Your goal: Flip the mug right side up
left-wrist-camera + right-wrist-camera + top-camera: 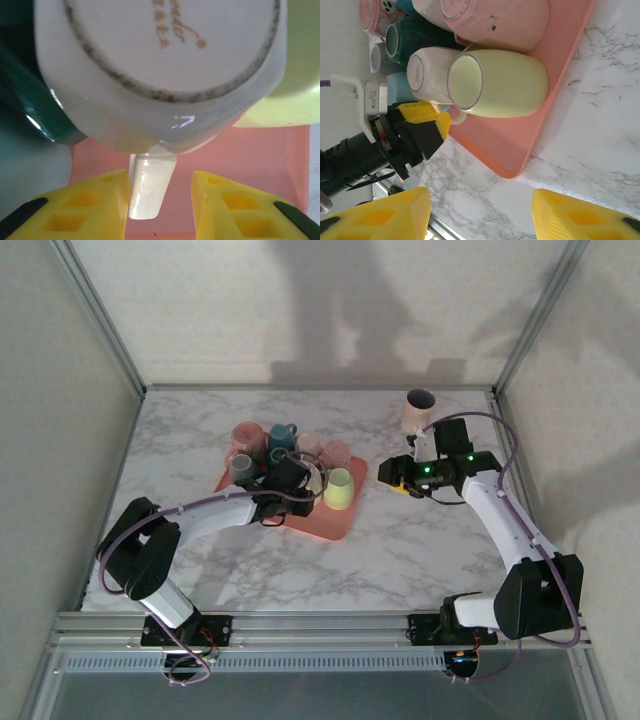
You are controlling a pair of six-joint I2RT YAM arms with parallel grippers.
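left gripper (159, 200), fingers unclamped, straddles the handle (147, 187) of the upside-down cream mug (160, 55) just ahead; right gripper (480, 215) gapes empty.

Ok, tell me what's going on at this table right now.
The left arm's tool is down at the pink tray, where several mugs stand bottom up. Its yellow fingers sit on either side of the handle of an upturned cream mug but have not closed on it. The right arm's tool hangs open over the marble table beside the tray, holding nothing. One mug stands upright near the table's far edge.
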